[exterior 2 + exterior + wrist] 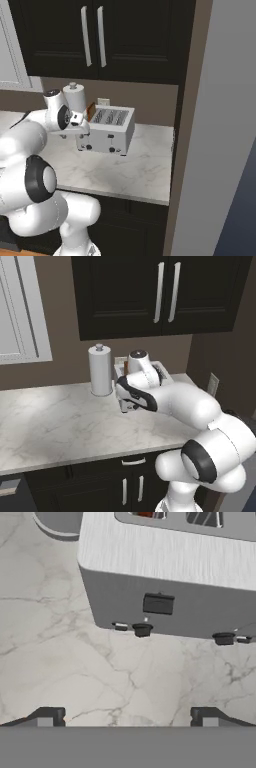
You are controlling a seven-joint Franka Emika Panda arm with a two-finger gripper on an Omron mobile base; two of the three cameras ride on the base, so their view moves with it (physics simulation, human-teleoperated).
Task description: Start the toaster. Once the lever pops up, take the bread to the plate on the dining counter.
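The counter [135,170], pale marble, fills the middle of both base views. The toaster [107,131] stands at its back, left of centre in the right base view, its lever [158,604] in the upper middle of the hand view. The bread [91,111] pokes from a slot at its left end. The gripper [127,717] hangs wide open before the toaster's front, holding nothing.

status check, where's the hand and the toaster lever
Gripper open, empty, above marble counter facing boxy silver-white toaster. Dark lever tab untouched; orange-brown bread in slot. Nothing in the way.
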